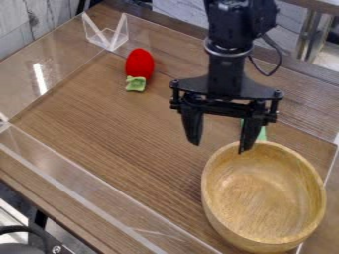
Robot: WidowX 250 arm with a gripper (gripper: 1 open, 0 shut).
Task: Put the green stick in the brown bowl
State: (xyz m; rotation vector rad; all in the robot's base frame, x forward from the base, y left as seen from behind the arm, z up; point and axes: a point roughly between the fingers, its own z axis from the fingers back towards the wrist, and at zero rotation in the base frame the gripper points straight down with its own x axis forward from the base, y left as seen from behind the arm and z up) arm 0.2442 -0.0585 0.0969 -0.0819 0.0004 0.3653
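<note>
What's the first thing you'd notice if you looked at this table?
The black gripper hangs open in the middle, pointing down just behind the rim of the big brown bowl at the lower right. A bit of the green stick peeks out by its right finger. Farther back on the left lies a red strawberry toy.
</note>
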